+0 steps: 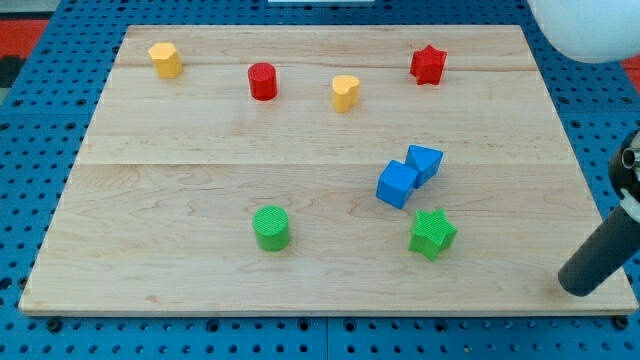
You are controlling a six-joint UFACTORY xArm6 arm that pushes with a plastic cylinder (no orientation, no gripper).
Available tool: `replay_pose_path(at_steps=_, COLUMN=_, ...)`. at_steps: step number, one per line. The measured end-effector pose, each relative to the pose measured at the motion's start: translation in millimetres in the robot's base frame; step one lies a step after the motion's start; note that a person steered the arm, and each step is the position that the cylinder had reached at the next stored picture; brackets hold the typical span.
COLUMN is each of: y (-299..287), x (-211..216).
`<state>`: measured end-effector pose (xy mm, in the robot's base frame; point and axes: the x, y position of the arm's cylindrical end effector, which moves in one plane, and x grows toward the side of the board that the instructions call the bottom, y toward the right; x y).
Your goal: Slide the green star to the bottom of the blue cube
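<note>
- My tip (578, 286) is the blunt lower end of a matte dark rod that enters from the view's right edge; it sits near the board's bottom right corner, well apart from every block. I have no jaws to open or close, and the rod touches nothing.
- The green star (432, 233), with ribbed, layered-looking sides, lies just below and slightly to the view's right of the blue cube (397, 184), near it but apart.
- A second blue block (425, 162), wedge-like in shape, touches the cube's upper right corner.
- A green cylinder (271, 227) stands to the view's left of the star, well apart.
- Along the view's top sit a yellow block (165, 60) with faceted sides, a red cylinder (262, 81), a yellow heart-like block (345, 93) and a red star (428, 64).
- The board (180, 170) is pale wood with visible grain and plank seams, resting on a blue perforated surface (30, 150).
</note>
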<state>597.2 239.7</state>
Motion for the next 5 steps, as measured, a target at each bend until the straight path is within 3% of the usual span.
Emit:
replay_pose_path(at_steps=2, y=-43, x=-13)
replay_pose_path(at_steps=3, y=-57, x=-54)
replay_pose_path(at_steps=4, y=-113, x=-67)
replay_pose_path(at_steps=5, y=-137, x=-51)
